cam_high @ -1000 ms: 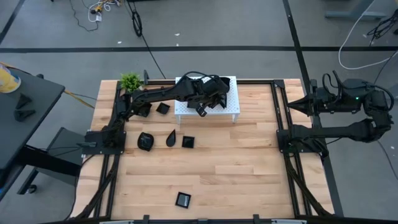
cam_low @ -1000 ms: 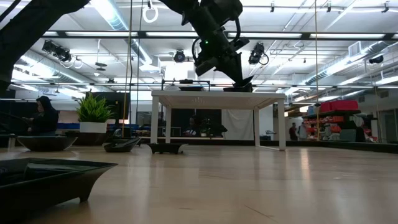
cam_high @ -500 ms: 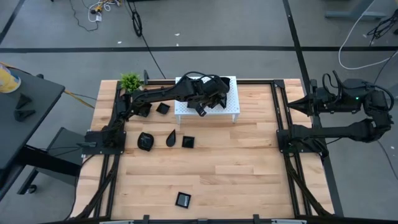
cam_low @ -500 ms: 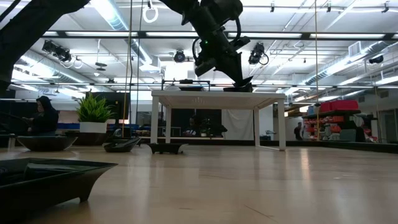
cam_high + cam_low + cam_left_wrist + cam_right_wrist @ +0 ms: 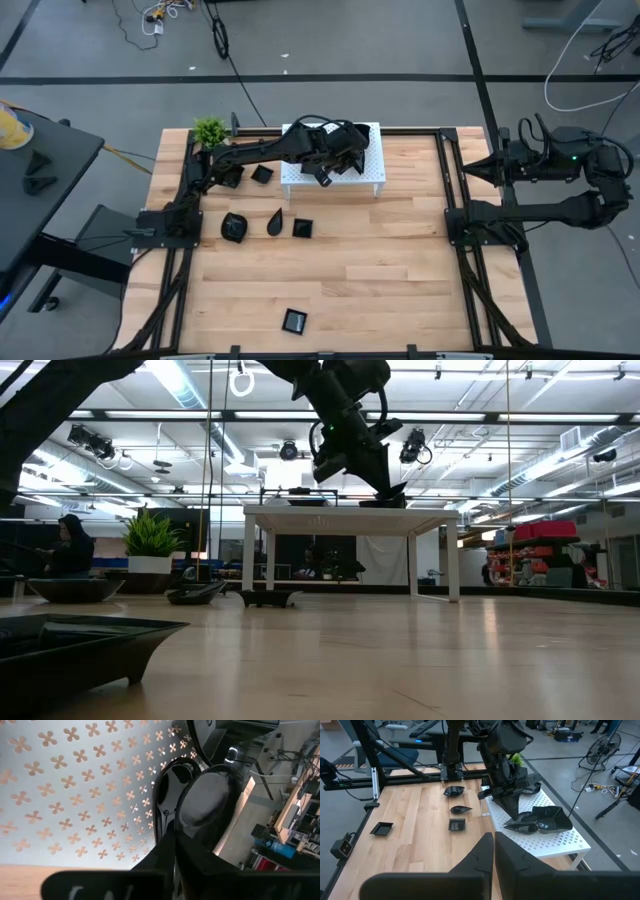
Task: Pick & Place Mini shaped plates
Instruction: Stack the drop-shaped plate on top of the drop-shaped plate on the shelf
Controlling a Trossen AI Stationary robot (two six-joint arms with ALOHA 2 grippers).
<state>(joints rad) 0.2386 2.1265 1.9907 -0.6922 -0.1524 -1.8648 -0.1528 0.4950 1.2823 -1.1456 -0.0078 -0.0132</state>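
I can read no writing or labels anywhere. Nearest me, one square plate (image 5: pixel 294 320) lies alone on the table (image 5: pixel 400 280). Farther in, three mini shaped plates (image 5: pixel 268 224) sit in a row, with more behind them beside the green plant (image 5: pixel 209 130). On the white perforated stand (image 5: pixel 372 175), my left gripper (image 5: pixel 345 160) meets a glossy black plate (image 5: pixel 540 819); its rim lies between the fingers (image 5: pixel 200 865), though whether they clamp it, I cannot tell. The right gripper (image 5: pixel 493 851) waits at the right edge, fingers together, holding nothing.
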